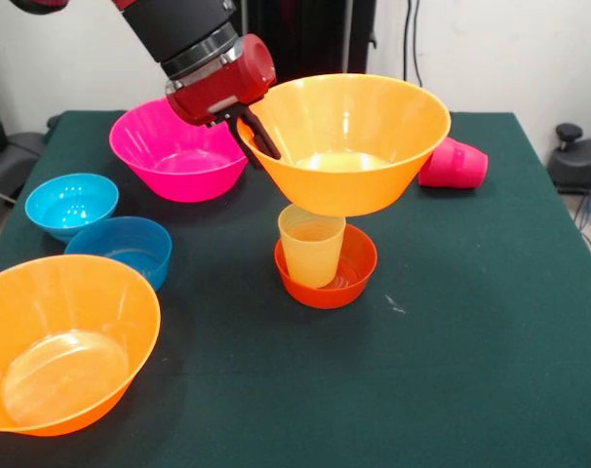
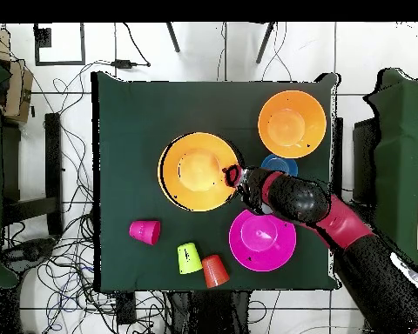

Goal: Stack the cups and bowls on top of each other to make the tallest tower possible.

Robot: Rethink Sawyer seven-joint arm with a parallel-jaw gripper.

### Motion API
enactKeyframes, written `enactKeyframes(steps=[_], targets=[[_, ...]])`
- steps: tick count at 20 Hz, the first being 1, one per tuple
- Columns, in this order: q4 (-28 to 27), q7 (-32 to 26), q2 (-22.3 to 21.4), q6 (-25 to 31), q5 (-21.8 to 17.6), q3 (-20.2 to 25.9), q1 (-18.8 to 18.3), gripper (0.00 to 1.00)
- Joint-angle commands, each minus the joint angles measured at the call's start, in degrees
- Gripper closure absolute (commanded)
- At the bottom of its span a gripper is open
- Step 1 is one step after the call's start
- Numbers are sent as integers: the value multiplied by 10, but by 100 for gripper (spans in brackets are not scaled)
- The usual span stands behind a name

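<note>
- Right now my tool (image 1: 260,136) is clamped on the rim of a big orange bowl (image 1: 349,141), holding it in the air just above the yellow cup (image 1: 311,244).
- That cup stands upright in a small red bowl (image 1: 327,268) on the counter (image 1: 452,322).
- Thin plastic looks light, slick and springy, so I judge a rim pinch is best.
</note>
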Motion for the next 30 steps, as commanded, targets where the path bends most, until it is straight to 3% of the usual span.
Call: enactKeyframes(steps=[1, 15, 30], targets=[[-59, 38, 10, 25, 9, -14, 33, 100], [-68, 44, -23, 46, 9, -28, 42, 100], [-74, 26, 4, 36, -10, -37, 40, 100]])
